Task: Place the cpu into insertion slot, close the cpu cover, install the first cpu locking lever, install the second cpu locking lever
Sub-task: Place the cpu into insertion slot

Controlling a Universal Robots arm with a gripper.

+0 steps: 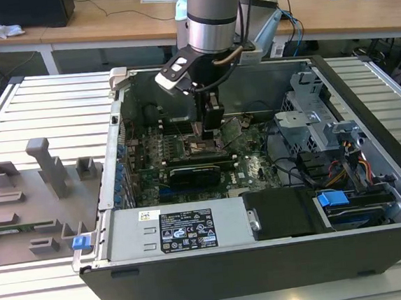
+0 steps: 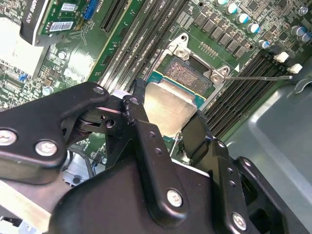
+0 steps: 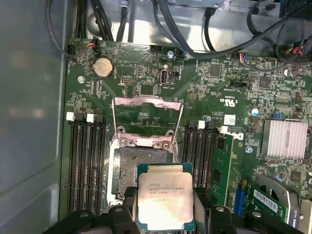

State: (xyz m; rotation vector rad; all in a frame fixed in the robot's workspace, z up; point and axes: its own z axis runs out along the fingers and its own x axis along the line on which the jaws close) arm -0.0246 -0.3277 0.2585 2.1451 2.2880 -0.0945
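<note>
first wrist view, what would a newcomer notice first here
The silver-topped cpu stands out first, held by the gripper and partly overlapping the open insertion slot on the green motherboard. At the slot's edge the cpu cover stands flipped open.

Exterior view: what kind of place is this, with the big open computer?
Probably a robotics lab or workshop: an open computer case on a slatted metal table, a robot arm reaching inside, its fingers holding the cpu, and wooden desks behind.
</note>
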